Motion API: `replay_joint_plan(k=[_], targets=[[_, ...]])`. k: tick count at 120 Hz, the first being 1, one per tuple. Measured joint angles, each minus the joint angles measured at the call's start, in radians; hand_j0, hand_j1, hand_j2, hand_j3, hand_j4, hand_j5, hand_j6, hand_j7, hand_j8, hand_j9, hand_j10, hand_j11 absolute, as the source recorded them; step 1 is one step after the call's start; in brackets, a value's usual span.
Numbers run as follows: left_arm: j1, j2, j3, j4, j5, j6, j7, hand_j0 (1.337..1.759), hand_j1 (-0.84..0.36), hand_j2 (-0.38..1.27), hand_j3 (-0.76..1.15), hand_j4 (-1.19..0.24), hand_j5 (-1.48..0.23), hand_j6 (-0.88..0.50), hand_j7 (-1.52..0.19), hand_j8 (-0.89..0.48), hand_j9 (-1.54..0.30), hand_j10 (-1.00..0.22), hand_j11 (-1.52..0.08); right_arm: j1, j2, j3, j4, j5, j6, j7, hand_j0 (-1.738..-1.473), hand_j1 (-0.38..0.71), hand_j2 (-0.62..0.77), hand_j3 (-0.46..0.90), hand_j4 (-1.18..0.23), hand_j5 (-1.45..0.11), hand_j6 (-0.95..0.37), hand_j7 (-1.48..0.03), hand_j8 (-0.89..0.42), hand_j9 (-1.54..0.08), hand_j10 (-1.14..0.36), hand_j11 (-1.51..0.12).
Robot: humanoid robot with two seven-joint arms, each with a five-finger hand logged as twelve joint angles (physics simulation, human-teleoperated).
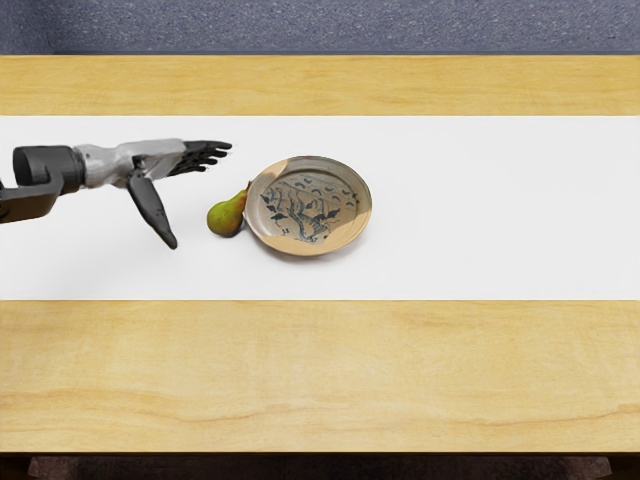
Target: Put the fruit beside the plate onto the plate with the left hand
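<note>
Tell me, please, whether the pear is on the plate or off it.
Off. The pear lies on the white runner beside the plate, at its left rim; the open left hand holds nothing.

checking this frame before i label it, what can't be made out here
- Head view, left edge: the left arm is cut off there; only the forearm and the open left hand show.
- Right arm: out of frame altogether.
- Pear and plate: the stem end sits at the rim, too small to tell if they touch.
- Pear's underside: hidden by its own body.
</note>
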Motion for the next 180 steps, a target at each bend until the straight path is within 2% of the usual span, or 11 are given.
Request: replay_joint_plan(k=[40,60,82,101,144,180], targets=[[0.003,-0.038,0.046,0.018,0.018,0.117,-0.002,1.658,0.33,0.01,0.00,-0.02,-0.03,-0.02,-0.03,-0.02,-0.03,-0.02,-0.02,-0.003,0.000,0.000,0.000,0.000,0.001,0.000,-1.658,-0.31,-0.01,0.00,-0.03,-0.04,-0.03,-0.04,-0.03,-0.04,-0.03,-0.04],[0.019,-0.038,0.046,0.015,-0.008,0.123,-0.002,1.658,0.20,0.03,0.00,-0.13,-0.16,-0.13,-0.16,-0.13,-0.16,-0.12,-0.16,-0.004,0.000,0.000,0.000,0.000,0.001,0.000,-1.658,-0.31,-0.01,0.00,-0.03,-0.04,-0.03,-0.04,-0.03,-0.04,-0.03,-0.04],[0.032,-0.038,0.046,0.013,-0.046,0.125,-0.002,1.658,0.15,0.04,0.00,-0.17,-0.22,-0.17,-0.22,-0.17,-0.22,-0.17,-0.22,-0.005,0.000,0.000,0.000,0.000,0.000,0.000,-1.658,-0.31,-0.01,0.00,-0.03,-0.04,-0.03,-0.04,-0.03,-0.04,-0.03,-0.04],[0.048,-0.038,0.048,0.014,-0.051,0.132,-0.002,1.658,0.13,0.04,0.00,-0.19,-0.24,-0.19,-0.24,-0.19,-0.24,-0.19,-0.24,-0.005,0.000,0.000,0.001,0.000,0.001,0.000,-1.658,-0.31,-0.01,0.00,-0.03,-0.04,-0.03,-0.04,-0.03,-0.04,-0.03,-0.04],[0.077,-0.079,0.050,0.010,-0.073,0.268,-0.002,1.658,0.10,0.05,0.00,-0.21,-0.27,-0.21,-0.27,-0.21,-0.27,-0.21,-0.27,-0.006,0.000,0.000,0.000,0.000,0.001,0.000,-1.658,-0.31,-0.01,0.00,-0.03,-0.04,-0.03,-0.04,-0.03,-0.04,-0.03,-0.04],[0.091,-0.089,0.053,0.006,-0.096,0.276,-0.002,1.658,0.08,0.05,0.00,-0.23,-0.30,-0.23,-0.30,-0.23,-0.30,-0.23,-0.30,-0.006,0.000,-0.001,0.000,0.000,0.000,0.000,-1.658,-0.31,-0.01,0.00,-0.03,-0.04,-0.03,-0.04,-0.03,-0.04,-0.03,-0.04]])
